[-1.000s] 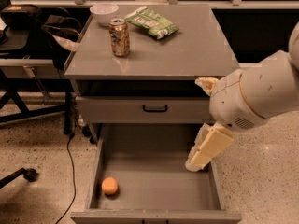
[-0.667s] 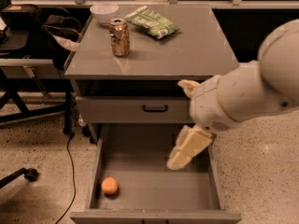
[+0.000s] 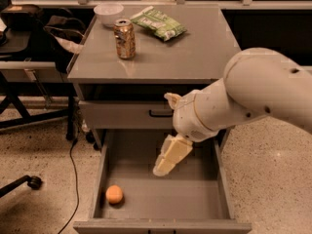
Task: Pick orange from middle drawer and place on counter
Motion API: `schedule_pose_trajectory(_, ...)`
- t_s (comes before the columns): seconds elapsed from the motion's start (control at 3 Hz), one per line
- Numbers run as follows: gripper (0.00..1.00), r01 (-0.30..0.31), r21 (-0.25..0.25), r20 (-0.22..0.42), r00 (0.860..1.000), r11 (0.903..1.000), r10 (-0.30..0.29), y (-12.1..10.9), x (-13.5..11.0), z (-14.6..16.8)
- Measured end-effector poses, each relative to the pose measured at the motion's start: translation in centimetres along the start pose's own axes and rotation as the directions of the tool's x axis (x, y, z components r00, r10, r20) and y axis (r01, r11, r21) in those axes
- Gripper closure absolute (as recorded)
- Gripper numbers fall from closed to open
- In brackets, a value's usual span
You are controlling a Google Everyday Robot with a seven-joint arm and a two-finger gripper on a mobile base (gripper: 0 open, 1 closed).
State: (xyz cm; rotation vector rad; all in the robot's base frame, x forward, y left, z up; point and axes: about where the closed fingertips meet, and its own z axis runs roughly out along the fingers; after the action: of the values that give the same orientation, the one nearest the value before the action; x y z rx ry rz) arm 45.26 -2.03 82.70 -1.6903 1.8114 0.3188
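The orange (image 3: 114,194) lies on the floor of the open middle drawer (image 3: 161,199), near its front left corner. My gripper (image 3: 163,167) hangs over the middle of the drawer, pointing down and to the left, to the right of the orange and apart from it. It holds nothing that I can see. The counter (image 3: 195,52) is the grey top of the cabinet, above and behind the drawer.
On the counter stand a drink can (image 3: 125,39), a white bowl (image 3: 108,12) and a green snack bag (image 3: 158,22). The shallower upper drawer front (image 3: 126,115) with a black handle is shut. A chair (image 3: 29,48) and a cable (image 3: 73,179) are at the left.
My arm and gripper have moved left across the drawer, closer to the orange. The orange has not moved.
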Motion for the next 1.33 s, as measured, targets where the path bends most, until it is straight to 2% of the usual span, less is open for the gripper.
schedule_pose_trajectory(0.33,0.0,-0.043,-0.062,-0.007,0.999,0.9972,0.042,0.1,0.9,5.8)
schedule_pose_trajectory(1.0,0.0,-0.063,-0.058,-0.002,0.998,0.9963,0.063,0.4,1.5,6.3)
schedule_pose_trajectory(1.33,0.0,-0.075,-0.071,0.107,0.991,0.9947,0.082,0.5,1.8,9.0)
